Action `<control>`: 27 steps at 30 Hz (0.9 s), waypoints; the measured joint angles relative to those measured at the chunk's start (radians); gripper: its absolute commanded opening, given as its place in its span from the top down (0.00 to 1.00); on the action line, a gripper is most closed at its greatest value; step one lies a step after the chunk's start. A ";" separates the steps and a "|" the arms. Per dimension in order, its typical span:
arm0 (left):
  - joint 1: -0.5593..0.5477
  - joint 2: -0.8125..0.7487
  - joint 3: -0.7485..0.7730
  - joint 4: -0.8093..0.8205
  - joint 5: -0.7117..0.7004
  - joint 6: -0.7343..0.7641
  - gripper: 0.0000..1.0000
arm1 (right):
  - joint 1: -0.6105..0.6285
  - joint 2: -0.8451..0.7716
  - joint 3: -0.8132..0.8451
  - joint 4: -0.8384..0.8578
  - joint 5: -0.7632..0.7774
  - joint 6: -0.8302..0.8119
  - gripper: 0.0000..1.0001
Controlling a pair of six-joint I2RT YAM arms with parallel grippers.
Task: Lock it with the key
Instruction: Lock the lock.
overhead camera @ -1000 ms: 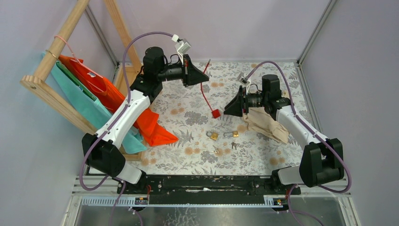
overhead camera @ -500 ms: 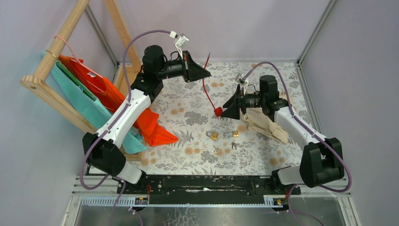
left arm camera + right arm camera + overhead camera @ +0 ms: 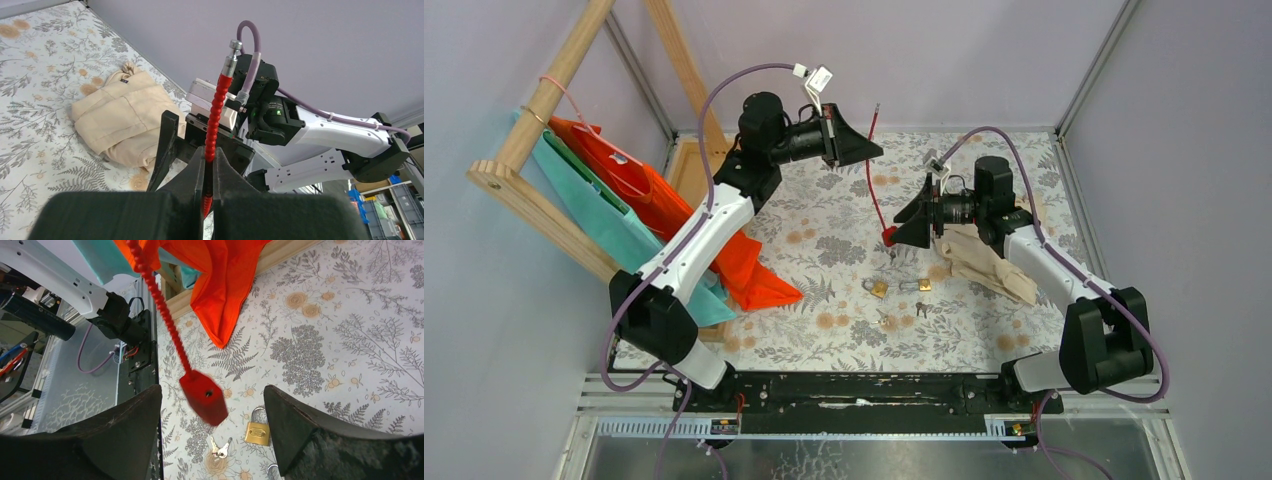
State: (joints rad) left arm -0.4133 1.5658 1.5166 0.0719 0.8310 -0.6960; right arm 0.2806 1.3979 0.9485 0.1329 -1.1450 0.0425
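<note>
Over the floral table (image 3: 824,240), the left gripper (image 3: 206,172) pinches the red lock's cable (image 3: 216,107); the right gripper (image 3: 211,405) gapes by its body (image 3: 204,396); the keys (image 3: 218,447) lie untouched.

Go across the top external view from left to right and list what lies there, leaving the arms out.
wooden rack → orange bag → red cable lock → beige cloth

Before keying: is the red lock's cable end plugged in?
Free: the cable ends in a bare metal tip past the left gripper; the lock body dangles.
</note>
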 measured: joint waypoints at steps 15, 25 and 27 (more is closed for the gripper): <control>-0.004 0.002 -0.019 0.159 0.025 -0.170 1.00 | 0.001 -0.011 -0.107 0.215 -0.056 0.142 0.30; -0.005 0.006 -0.045 0.249 0.034 -0.261 1.00 | 0.002 -0.016 -0.129 0.359 -0.107 0.264 0.48; -0.005 0.006 -0.050 0.258 0.034 -0.267 1.00 | 0.002 -0.018 -0.130 0.367 -0.111 0.271 0.51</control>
State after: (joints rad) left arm -0.4183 1.5719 1.4670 0.3298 0.8654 -0.9634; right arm 0.2825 1.3800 0.8181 0.4995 -1.2556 0.3134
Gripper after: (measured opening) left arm 0.056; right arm 0.539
